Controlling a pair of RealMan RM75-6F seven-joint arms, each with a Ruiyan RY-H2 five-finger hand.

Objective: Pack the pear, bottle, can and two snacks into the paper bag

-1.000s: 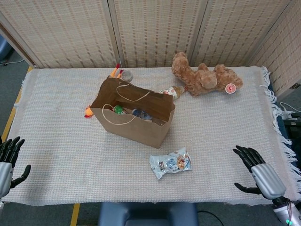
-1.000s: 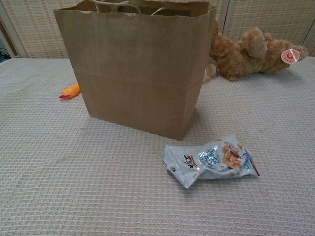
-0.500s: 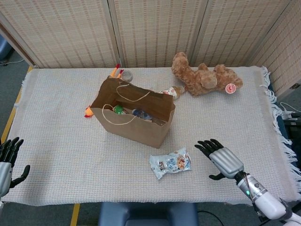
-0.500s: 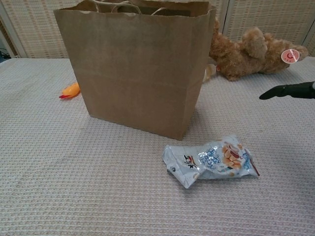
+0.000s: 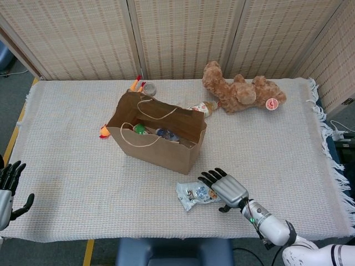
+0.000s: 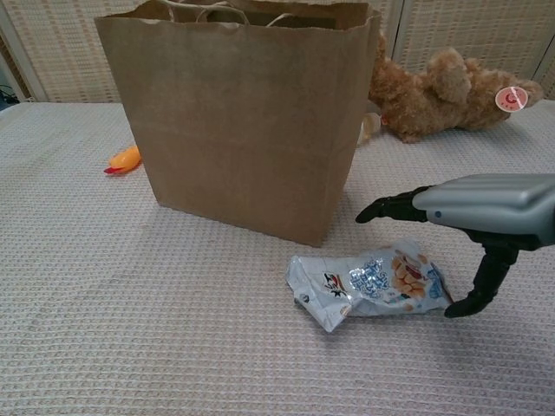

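Left hand point(image 5: 10, 185) at the table's near-left corner, fingers apart, holding nothing. Paper bag point(image 5: 157, 134) upright mid-table, mouth open, coloured items partly visible inside. Snack packet point(image 5: 195, 193) flat on the cloth just in front of the bag's right end. Right hand point(image 5: 224, 188) above the packet's right end, fingers spread and empty, thumb tip down beside the packet. Teddy bear point(image 5: 241, 92) lying far right, behind the bag

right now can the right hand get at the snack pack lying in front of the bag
Probably yes. The right hand hovers open just over the snack pack, thumb down beside its right end. Nothing lies between them, and the paper bag stands clear behind.
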